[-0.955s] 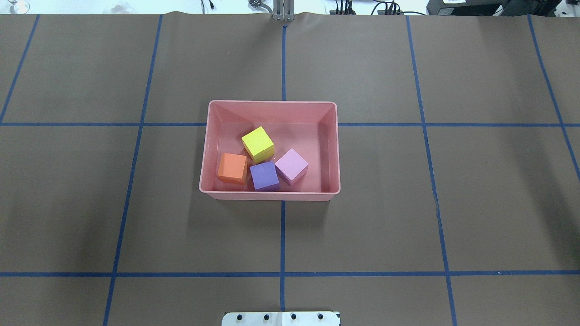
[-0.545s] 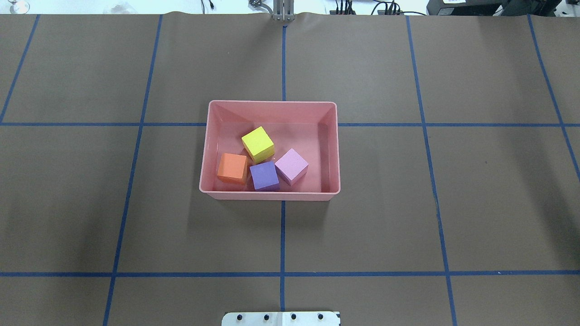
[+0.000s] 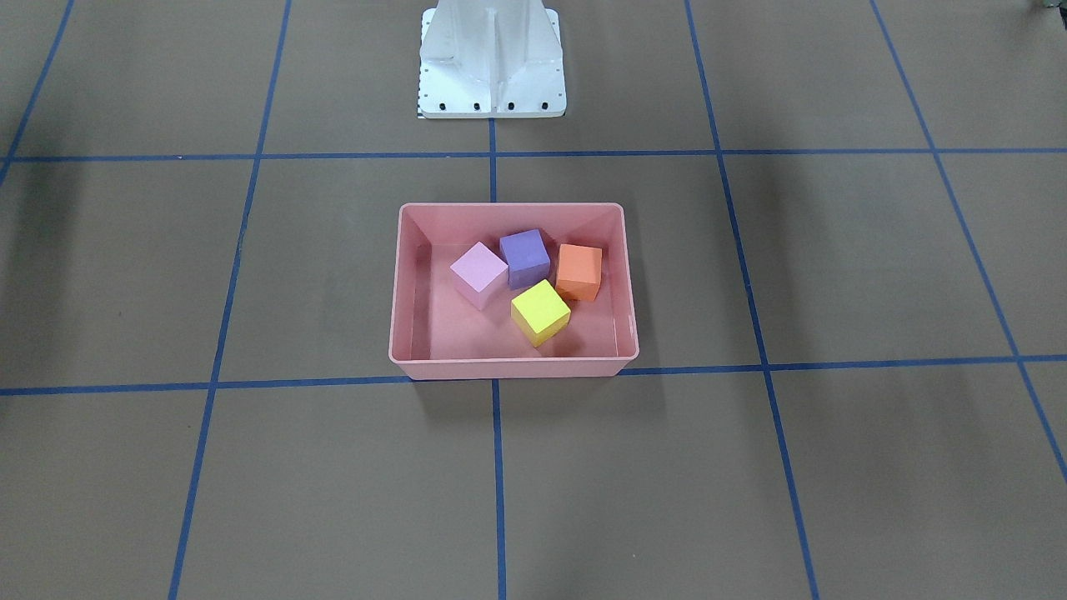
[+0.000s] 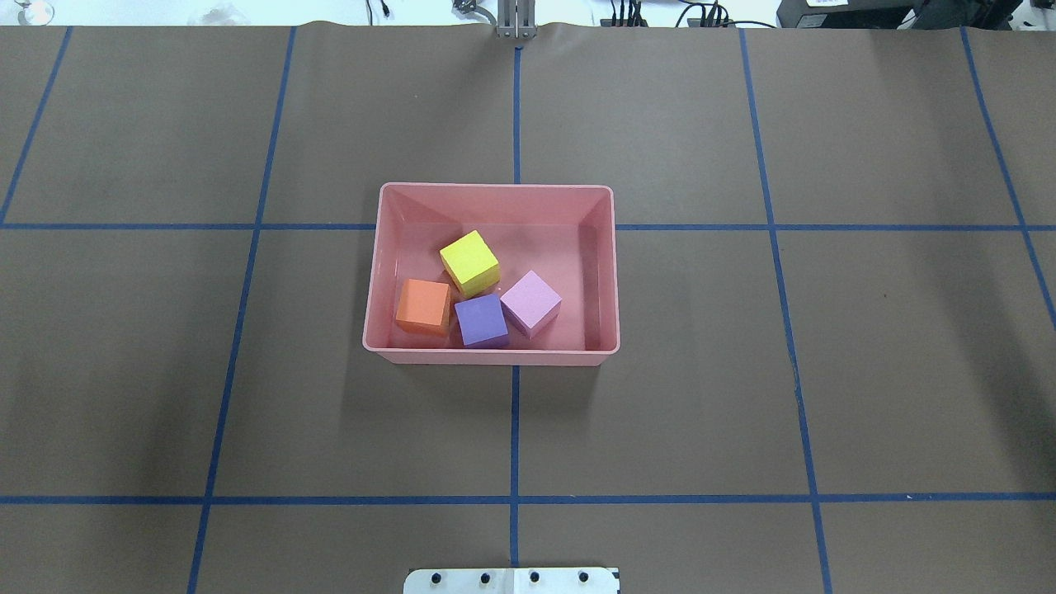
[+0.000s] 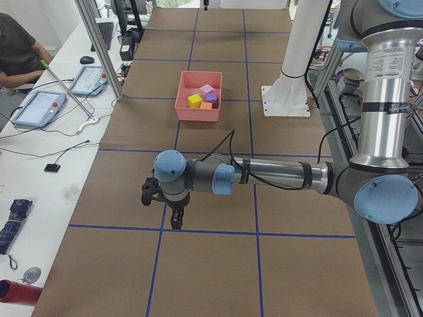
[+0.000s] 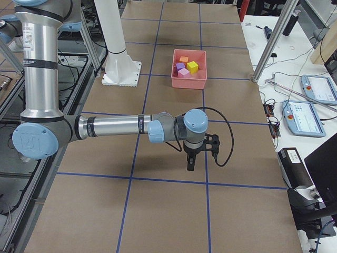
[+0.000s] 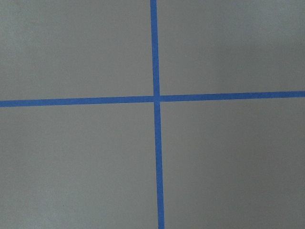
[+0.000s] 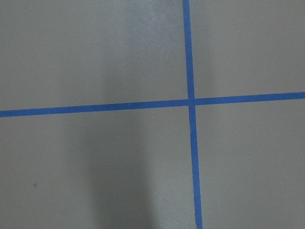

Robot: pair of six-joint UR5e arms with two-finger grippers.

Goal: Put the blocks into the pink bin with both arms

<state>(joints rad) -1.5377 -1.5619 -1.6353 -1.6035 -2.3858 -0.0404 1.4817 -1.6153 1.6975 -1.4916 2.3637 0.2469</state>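
Note:
The pink bin point(image 4: 495, 188) sits at the table's middle, and also shows in the front view point(image 3: 508, 368). All the blocks lie inside it: yellow point(image 4: 470, 262), orange point(image 4: 423, 305), purple point(image 4: 482, 320) and light pink point(image 4: 531, 303). Neither gripper shows in the overhead or front view. The left gripper point(image 5: 173, 216) hangs over bare paper far from the bin, seen only from the left side. The right gripper point(image 6: 190, 163) does the same in the right side view. I cannot tell whether either is open or shut. Both wrist views show only brown paper and blue tape.
The white pedestal point(image 3: 492, 67) stands behind the bin on the robot's side. Blue tape lines grid the brown paper. A side bench holds tablets point(image 5: 39, 109), cables and metal posts point(image 5: 99, 46); a person point(image 5: 14, 53) sits there.

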